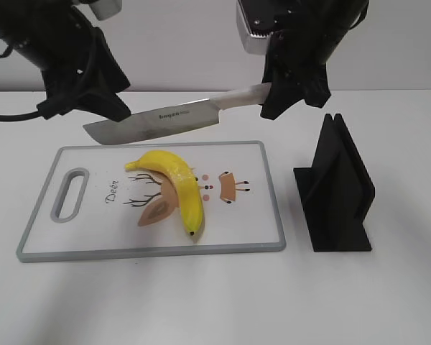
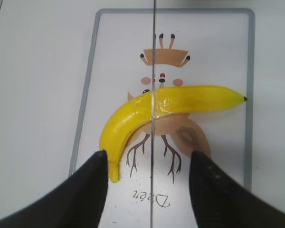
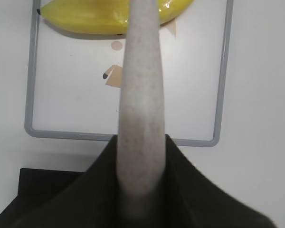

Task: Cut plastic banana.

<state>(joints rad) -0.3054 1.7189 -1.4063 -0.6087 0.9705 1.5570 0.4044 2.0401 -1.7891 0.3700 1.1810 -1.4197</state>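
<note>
The plastic banana (image 1: pixel 174 183) lies on the white cutting board (image 1: pixel 151 248), its stem to the left and its dark tip toward the front edge. My right gripper (image 1: pixel 273 97) is shut on the pale handle (image 3: pixel 140 95) of a kitchen knife. The knife's blade (image 1: pixel 158 121) hangs level above the banana. My left gripper (image 1: pixel 104 108) is open at the blade's tip. In the left wrist view the blade (image 2: pixel 153 47) runs as a thin line between my spread fingers (image 2: pixel 149 161), across the banana's middle (image 2: pixel 133 118). The banana (image 3: pixel 85 19) also shows beyond the handle.
A black knife stand (image 1: pixel 337 190) stands on the table to the right of the board; its edge shows in the right wrist view (image 3: pixel 38 183). The board has a grey rim (image 3: pixel 221 95) and a handle slot (image 1: pixel 70 192) at its left end.
</note>
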